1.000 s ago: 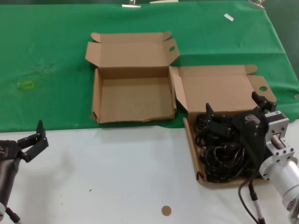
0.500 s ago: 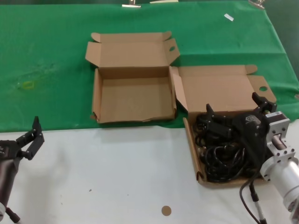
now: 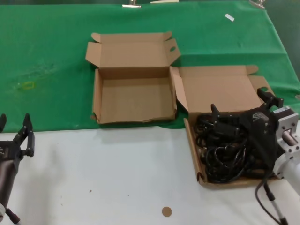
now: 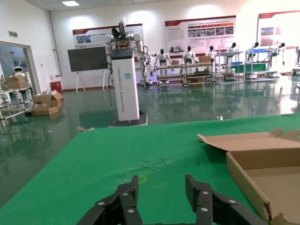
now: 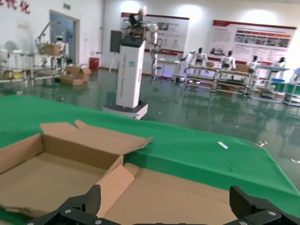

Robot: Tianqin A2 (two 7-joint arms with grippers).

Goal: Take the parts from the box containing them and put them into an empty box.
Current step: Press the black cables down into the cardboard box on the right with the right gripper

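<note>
Two open cardboard boxes [image 3: 133, 96] [image 3: 220, 93] sit at the counter's [image 3: 117, 178] middle and right, right tool [image 3: 241, 110] spread above black parts [image 3: 222, 150], left tool [image 3: 14, 131] spread near the left edge.

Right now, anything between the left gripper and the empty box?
Nothing stands there. In the head view, only bare white tabletop and green cloth separate the left gripper from the empty box.
</note>
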